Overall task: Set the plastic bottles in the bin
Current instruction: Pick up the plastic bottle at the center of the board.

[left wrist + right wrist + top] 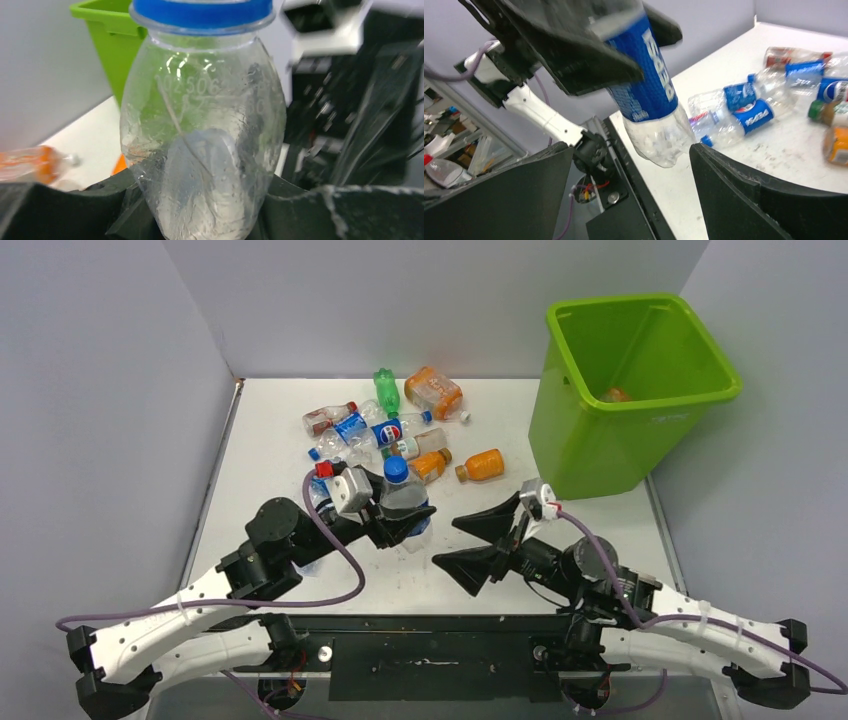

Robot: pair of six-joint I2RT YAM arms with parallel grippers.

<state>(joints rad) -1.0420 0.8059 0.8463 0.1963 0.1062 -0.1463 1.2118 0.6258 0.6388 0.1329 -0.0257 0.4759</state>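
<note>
A crushed clear bottle point(405, 496) with a blue cap and blue Pepsi label stands upright above the table, and my left gripper point(400, 526) is shut on its middle. My right gripper point(470, 543) is open just right of it, its fingers spread wide on either side below the bottle's base point(659, 145) without touching it. Several more plastic bottles point(385, 430) lie in a pile at the back of the table, among them a green one point(386, 390) and orange ones point(483, 464). The lime-green bin point(590, 445) stands at the back right, with an orange bottle point(617, 395) inside.
Grey walls close in the table on the left, back and right. The left arm point(250, 560) and the right arm point(600, 585) reach in from the near edge. The bin's wall point(112, 40) shows behind the held bottle.
</note>
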